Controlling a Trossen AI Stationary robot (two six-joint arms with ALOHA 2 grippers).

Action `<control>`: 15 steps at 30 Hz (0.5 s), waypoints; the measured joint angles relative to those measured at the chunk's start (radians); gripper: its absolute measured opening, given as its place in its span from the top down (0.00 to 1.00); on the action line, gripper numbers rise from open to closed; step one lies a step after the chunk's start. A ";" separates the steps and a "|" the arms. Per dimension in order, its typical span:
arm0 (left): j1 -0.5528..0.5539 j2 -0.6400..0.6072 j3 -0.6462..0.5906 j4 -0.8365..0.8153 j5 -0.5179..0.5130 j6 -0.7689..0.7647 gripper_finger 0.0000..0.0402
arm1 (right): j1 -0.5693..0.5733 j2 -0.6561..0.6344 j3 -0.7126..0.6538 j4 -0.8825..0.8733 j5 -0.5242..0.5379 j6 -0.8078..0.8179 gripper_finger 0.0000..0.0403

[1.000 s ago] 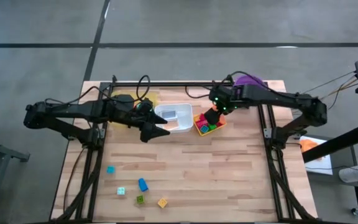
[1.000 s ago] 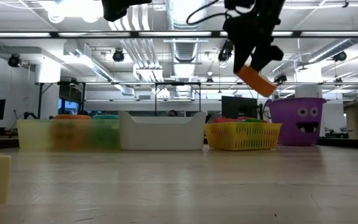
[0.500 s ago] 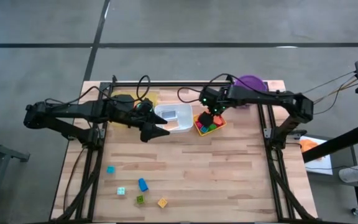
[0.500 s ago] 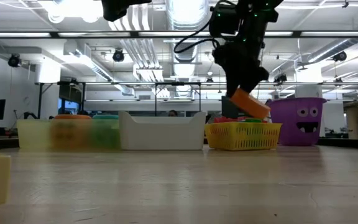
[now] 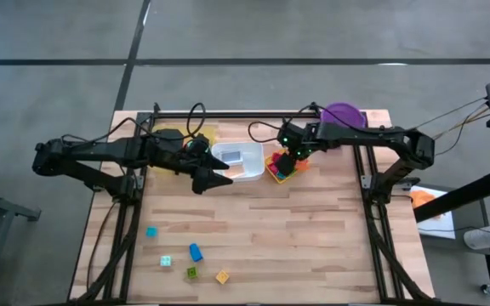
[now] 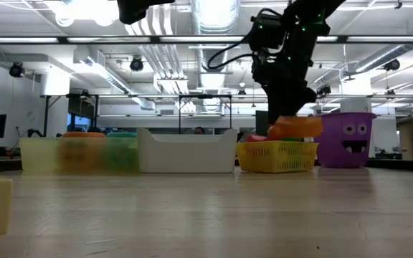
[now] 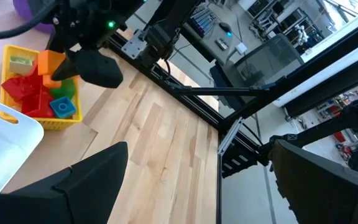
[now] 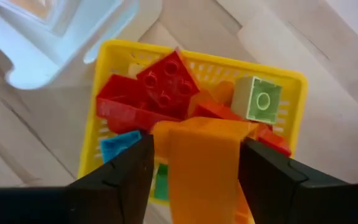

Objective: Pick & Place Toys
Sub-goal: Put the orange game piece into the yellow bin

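High view: right gripper [image 5: 286, 161] sat low over the yellow tray [image 5: 270, 173], which stood just beside the white tray [image 5: 250, 172] near the table's [image 5: 313, 238] far edge. Left gripper [image 5: 218, 178] hung at the white tray's near-left corner, fingers apart w/ nothing between them. Purple bucket [image 5: 344, 113] stood at the far edge, right of the trays. Five small blocks lay well apart from the trays at the near left: teal block [image 5: 151, 231], blue block [image 5: 196, 252], light teal block [image 5: 167, 261], green block [image 5: 191, 273], yellow block [image 5: 222, 276].

Low view: right gripper [image 6: 290, 123] held an orange block [image 6: 295, 128] right at the yellow tray's [image 6: 278, 158] rim, roughly level. White tray [image 6: 186, 152] to its left, purple bucket [image 6: 345, 140] to its right.

Left wrist view: yellow tray [image 7: 11, 53] held red, blue, green & orange blocks; right gripper [image 7: 64, 70] sat over it.

Right wrist view: fingers [image 8: 114, 177] clamped the orange block [image 8: 202, 162] on both sides, above red blocks [image 8: 151, 93], a pale green block [image 8: 258, 98] & a blue one in the yellow tray [image 8: 294, 102].
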 joint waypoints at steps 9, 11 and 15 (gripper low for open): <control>0.000 0.000 0.000 0.000 0.000 -0.001 0.02 | -0.001 -0.024 -0.048 0.069 0.001 -0.001 0.58; 0.000 0.000 0.000 0.000 0.000 -0.001 0.02 | -0.001 -0.024 -0.039 0.063 0.001 -0.016 0.63; 0.000 0.000 0.000 0.000 0.000 -0.001 0.02 | -0.001 -0.024 -0.023 0.067 0.005 -0.036 0.73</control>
